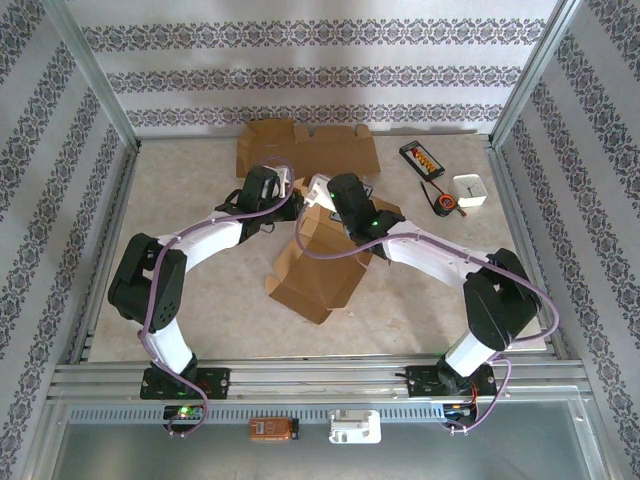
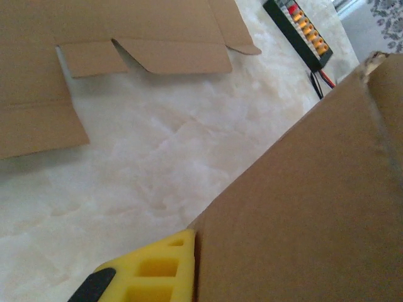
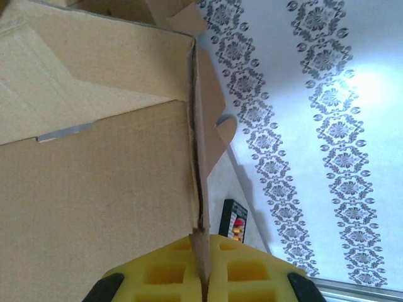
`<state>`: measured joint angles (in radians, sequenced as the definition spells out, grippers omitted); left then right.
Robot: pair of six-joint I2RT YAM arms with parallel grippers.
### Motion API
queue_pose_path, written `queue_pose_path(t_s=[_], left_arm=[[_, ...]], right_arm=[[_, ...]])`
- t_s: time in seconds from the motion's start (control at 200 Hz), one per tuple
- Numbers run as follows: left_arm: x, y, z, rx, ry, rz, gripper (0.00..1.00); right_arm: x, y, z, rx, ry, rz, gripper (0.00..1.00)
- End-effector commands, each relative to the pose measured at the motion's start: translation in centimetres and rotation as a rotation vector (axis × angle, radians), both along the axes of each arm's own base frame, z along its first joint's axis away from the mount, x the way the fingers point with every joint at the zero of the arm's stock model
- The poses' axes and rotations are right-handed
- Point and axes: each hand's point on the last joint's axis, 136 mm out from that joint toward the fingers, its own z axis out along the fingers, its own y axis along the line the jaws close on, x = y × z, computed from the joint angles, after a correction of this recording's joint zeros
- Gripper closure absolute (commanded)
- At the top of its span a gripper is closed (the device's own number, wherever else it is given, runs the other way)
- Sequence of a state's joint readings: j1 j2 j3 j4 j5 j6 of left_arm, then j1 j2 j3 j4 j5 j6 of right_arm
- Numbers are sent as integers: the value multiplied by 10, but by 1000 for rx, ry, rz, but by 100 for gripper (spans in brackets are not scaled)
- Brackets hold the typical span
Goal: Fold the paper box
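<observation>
Left claw: my left claw [image 1: 287,186] sat pressed together at the middle of the table, on the far left side of the paper box [image 1: 325,270].
Left claw's grip: in my left wrist view one yellow finger [image 2: 151,274] lay flat against a brown panel of the box [image 2: 302,207]. The other finger was hidden behind that panel, so I took it as pinching the cardboard.
Right claw: my right claw [image 3: 203,277] was shut on a thin upright edge of the box, with a yellow pad on each side of it and no gap between them.
Right claw's place: from above it met the box's far upper part, just beside the left claw.
Paper box: it stood half raised and tilted at the centre of the table [image 1: 190,215], between my two arms. Its near end rested on the surface and its far end was lifted toward both claws.
Box seen from right wrist: a wide panel filled the left of that view [image 3: 94,207]. A lighter flap [image 3: 82,75] lay above it, and both met the pinched edge.
Flat cardboard: unfolded sheets [image 1: 305,148] lay against the far wall, right behind the box. In the left wrist view their notched flaps [image 2: 170,56] lay flat on the table.
Black strip: a black strip with orange buttons [image 1: 422,157] lay at the far right.
White tub: a small white tub [image 1: 470,190] stood near the right wall.
Small item: a black and orange piece [image 1: 444,206] lay just beside the tub, and I could not tell what it was.
</observation>
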<state>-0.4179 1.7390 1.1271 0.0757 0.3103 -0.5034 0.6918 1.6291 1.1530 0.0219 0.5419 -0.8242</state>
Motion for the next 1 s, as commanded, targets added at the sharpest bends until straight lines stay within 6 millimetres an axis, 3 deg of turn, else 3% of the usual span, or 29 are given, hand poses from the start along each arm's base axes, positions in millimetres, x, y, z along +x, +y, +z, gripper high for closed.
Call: queue_pose_path(t_s=[0.0, 0.415, 0.62, 0.809, 0.994], left_arm=[[1, 2, 23, -59, -57, 65, 91], [-33, 8, -16, -121, -27, 197, 91], [-50, 7, -23, -130, -37, 218, 91], [-68, 3, -34, -194, -53, 215, 76], [-80, 4, -36, -196, -105, 164, 70]], right_arm=[[9, 6, 4, 34, -82, -25, 100], [3, 2, -30, 87, -123, -96, 100], [-4, 3, -41, 99, -147, -96, 100], [-14, 3, -59, 41, -163, -33, 100], [-27, 5, -78, -130, -167, 98, 100]])
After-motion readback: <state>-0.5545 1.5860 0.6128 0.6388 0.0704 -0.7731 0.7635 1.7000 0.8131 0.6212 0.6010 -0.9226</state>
